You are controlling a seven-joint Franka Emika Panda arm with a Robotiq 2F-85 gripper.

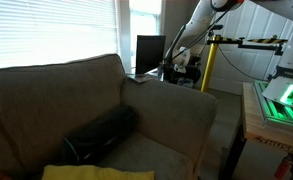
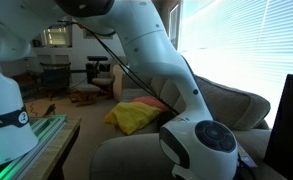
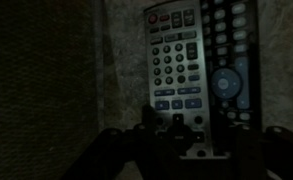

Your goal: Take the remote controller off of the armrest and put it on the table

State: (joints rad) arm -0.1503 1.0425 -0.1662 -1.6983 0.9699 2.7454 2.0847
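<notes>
**Light, stiff, smooth-shelled: take it across the narrow width**

In the wrist view the remote controller [image 3: 174, 70] lies flat and face up on a mottled, straight-edged surface, beside a coarse weave that reads as cloth. I judge it is on the table beyond the armrest, though the dim picture does not settle that. Its long axis runs from 6 to 12 o'clock. A second, darker remote [image 3: 231, 70] lies parallel and just beside it at 3 o'clock, perhaps touching.

The pincer [image 3: 176, 145] shows at 6 o'clock, its dark fingers flanking the remote's near end. The picture is too dark and blurred to tell whether they stand spread or press on the casing. In an exterior view the arm [image 1: 191, 35] reaches down at the far end of the armrest, and the remote is too small to find there.

The remote looks like hollow plastic, so probably light and rigid, with nothing to crush except soft buttons. Its shell is likely slick, so the hold should be on the two long side edges, not on top and bottom. A pinch at the very end may let the far end droop or swivel, so a hold nearer the middle would balance better.

The neighbour at 3 o'clock leaves little room for that finger and could be nudged or dragged along. No view shows the dark counter clearly.
</notes>
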